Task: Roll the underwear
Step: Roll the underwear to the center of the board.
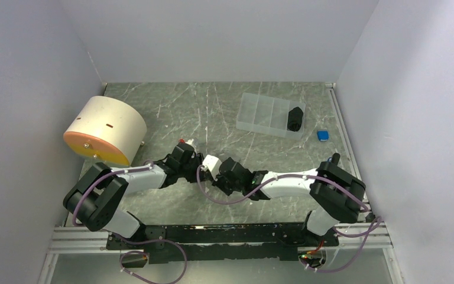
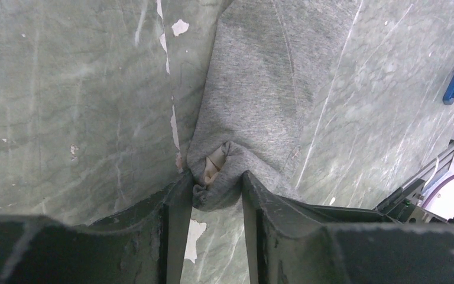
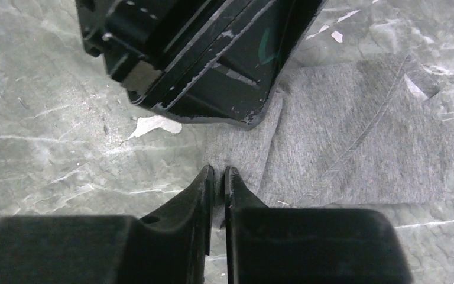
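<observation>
Well, the clear divided box point(image 1: 252, 113) sits well ahead of the right gripper point(image 3: 219, 174) and off to its right, with a black lump point(image 1: 295, 119) in its far-right compartment. A small blue thing point(image 1: 323, 135) lies on the table point(image 1: 171, 112) just past that end of the box. Well to the left of the left gripper point(image 2: 216, 184) a round beige drum point(image 1: 109, 121) lies on its side with its orange face turned toward the near edge. The grey underwear point(image 2: 260, 89) lies flat on the table under and ahead of both grippers, which meet nose to nose near the middle. The left gripper is partly open around a bunched fold at the cloth's near end. The right gripper's fingers are pressed nearly together on the cloth's left edge, and the rest spreads ahead and to its right. Marbled tabletop shows between the grippers and the box. White walls point(image 1: 213, 35) close in on the far, left and right sides.
</observation>
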`<action>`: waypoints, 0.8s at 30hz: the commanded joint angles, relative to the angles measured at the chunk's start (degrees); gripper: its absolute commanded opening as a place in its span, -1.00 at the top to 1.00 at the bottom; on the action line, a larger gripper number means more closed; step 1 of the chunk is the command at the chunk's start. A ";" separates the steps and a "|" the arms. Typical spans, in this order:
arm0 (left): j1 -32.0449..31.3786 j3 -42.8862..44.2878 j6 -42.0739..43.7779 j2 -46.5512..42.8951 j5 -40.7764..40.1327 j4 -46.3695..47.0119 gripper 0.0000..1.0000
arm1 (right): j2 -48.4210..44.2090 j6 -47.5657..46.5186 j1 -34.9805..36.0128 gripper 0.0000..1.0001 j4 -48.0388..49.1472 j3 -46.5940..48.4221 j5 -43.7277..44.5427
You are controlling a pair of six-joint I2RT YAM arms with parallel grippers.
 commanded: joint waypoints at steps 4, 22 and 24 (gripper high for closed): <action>-0.31 -1.50 0.15 -3.10 -1.90 -1.98 -0.08 | -0.18 11.17 -10.92 0.89 8.53 -3.38 -21.40; -0.33 -1.48 1.33 -2.34 -0.22 5.09 -0.21 | 10.18 29.63 -29.17 0.78 27.51 -8.98 -45.61; -0.39 -0.87 1.33 -0.88 -0.74 5.05 -0.22 | 9.60 28.42 -29.27 0.73 25.41 -8.18 -45.17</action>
